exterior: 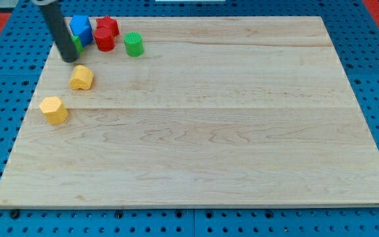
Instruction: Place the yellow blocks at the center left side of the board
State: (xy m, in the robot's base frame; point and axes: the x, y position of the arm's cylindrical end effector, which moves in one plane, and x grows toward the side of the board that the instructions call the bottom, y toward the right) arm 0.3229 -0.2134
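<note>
Two yellow blocks lie near the board's left edge. A yellow heart-shaped block (81, 77) sits in the upper left part, and a yellow hexagonal block (54, 109) lies below and to its left. My tip (69, 59) is on the board just above the heart-shaped block, a little to its left, with a small gap between them. The dark rod leans up toward the view's top left.
A cluster sits at the top left: a blue block (80, 27), two red blocks (107, 26) (104, 40), a green block (77, 44) partly hidden behind the rod, and a green cylinder (133, 44). The wooden board (209, 131) lies on a blue perforated table.
</note>
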